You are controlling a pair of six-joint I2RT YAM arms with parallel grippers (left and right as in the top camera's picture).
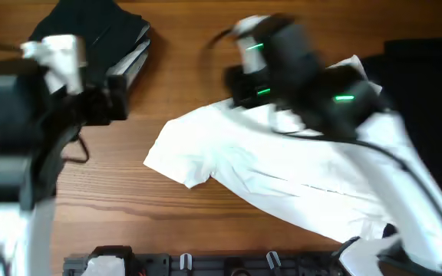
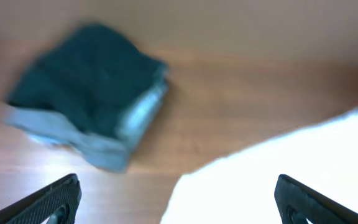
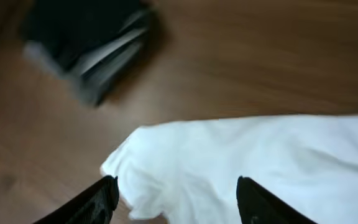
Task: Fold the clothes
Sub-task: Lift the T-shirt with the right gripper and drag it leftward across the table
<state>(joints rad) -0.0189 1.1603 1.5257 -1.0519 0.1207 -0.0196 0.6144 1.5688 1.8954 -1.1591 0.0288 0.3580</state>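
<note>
At the far left the left gripper (image 2: 178,208) hangs over the table (image 1: 183,77), its fingers (image 2: 55,199) wide apart with nothing between them. Just beyond it, at the table's back left, lies a folded stack (image 1: 102,34) of dark and pale cloth. A white shirt (image 1: 282,172) lies crumpled across the middle, one sleeve end pointing towards the stack but well apart from it. The right gripper (image 3: 176,205) hovers over the shirt's back edge with its fingers (image 3: 101,199) spread. They do not touch the cloth. A dark garment (image 1: 428,100) lies at the far right, beside the shirt.
</note>
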